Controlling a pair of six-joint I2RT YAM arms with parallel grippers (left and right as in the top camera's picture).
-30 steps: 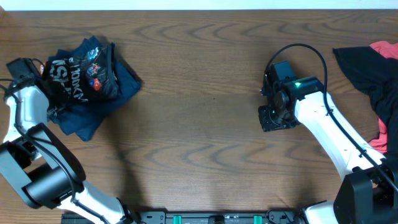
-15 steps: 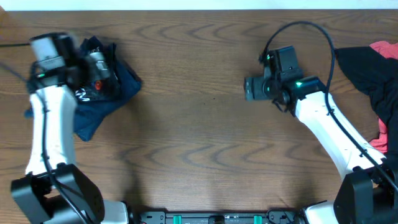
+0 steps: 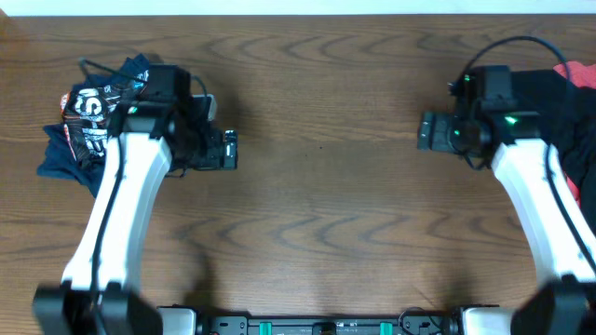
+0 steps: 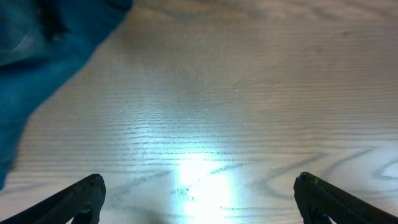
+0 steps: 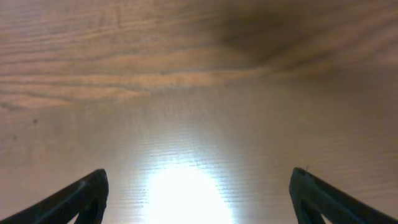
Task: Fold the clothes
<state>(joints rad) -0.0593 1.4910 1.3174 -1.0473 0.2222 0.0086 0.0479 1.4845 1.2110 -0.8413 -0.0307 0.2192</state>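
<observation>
A crumpled navy jersey (image 3: 79, 130) with white lettering is seen at the table's (image 3: 317, 214) left end, black and red clothes (image 3: 559, 102) at its right edge, and the left gripper (image 3: 227, 149) and right gripper (image 3: 428, 131) are held wide open above it.

Table (image 3: 317, 186): dark brown wood with broad, looping grain, filling nearly the whole overhead view. A pale strip (image 3: 298, 6) ran beyond its far edge, and a black rail (image 3: 326, 327) with green fittings lay along its near edge. Close to the surface, both wrist views showed fine parallel grain and a bright glare patch (image 4: 193, 180) low in the middle, washing the wood pale.
</observation>
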